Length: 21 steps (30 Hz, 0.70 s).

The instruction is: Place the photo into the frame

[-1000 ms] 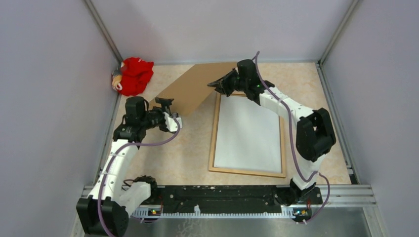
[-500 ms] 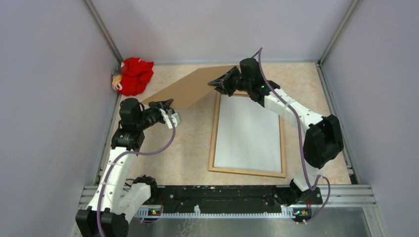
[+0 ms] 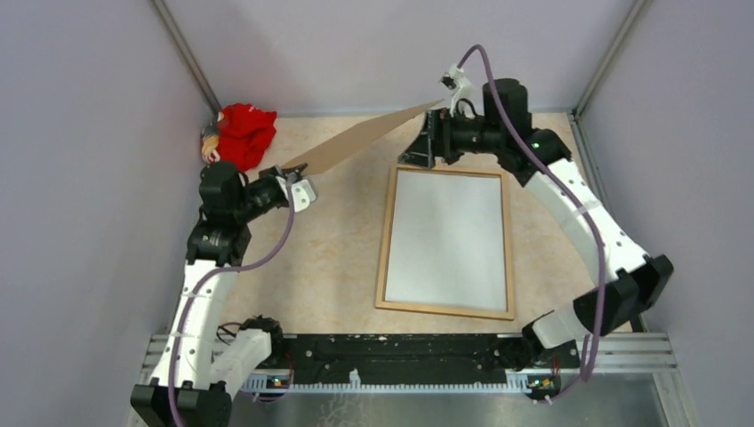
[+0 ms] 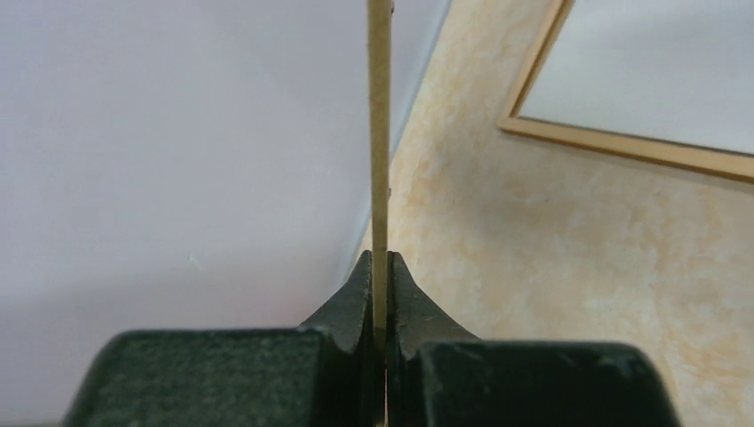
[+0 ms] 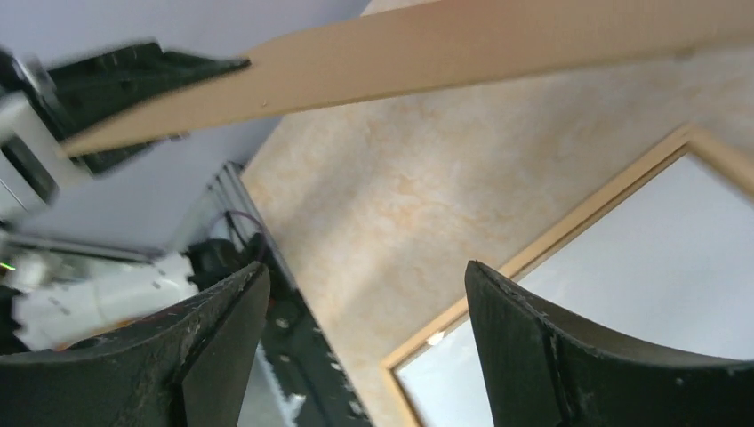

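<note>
Right of centre on the table (image 3: 329, 267), frame (image 3: 383, 240) lies flat with photo (image 3: 449, 236) inside, white back up (print side hidden). Step in hand, by my reading: bring backing board (image 3: 364, 138) over it. Lower it level, corners squared to the moulding, no scuffing the paper. Left gripper (image 4: 381, 267) clenched on the board's lower end, board raised and steeply tilted. Right gripper (image 5: 364, 294) spread wide, grasping nothing, near the board's far end; contact unclear.

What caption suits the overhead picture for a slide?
Left gripper holds the cardboard board aloft; the frame lies flat around the white-backed photo.
</note>
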Available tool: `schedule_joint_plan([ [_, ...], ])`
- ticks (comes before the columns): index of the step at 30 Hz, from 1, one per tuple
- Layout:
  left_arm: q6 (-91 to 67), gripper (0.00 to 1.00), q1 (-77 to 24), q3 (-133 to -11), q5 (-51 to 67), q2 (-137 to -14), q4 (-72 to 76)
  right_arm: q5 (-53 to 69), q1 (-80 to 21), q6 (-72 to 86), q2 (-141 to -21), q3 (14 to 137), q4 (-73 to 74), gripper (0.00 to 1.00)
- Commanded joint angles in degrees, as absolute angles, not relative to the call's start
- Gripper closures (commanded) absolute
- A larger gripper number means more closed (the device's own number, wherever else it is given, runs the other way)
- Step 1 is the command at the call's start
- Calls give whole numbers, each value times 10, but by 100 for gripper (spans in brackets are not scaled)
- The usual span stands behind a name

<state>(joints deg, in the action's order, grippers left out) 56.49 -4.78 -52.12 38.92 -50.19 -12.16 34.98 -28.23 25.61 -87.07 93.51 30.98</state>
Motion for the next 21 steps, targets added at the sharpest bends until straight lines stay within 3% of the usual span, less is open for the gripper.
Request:
schedule_joint_plan([
  [1, 617, 100, -49, -679, 553, -521, -259, 340, -283, -57, -776, 959, 405, 19],
  [4, 652, 100, -49, -729, 625, -534, -361, 302, -284, -152, -736, 925, 388, 18],
  [9, 708, 100, -49, -748, 634, -527, -418, 313, -312, -261, -684, 892, 366, 17],
  [21, 755, 100, -49, -750, 638, -518, -464, 317, -428, -328, -693, 910, 456, 20],
])
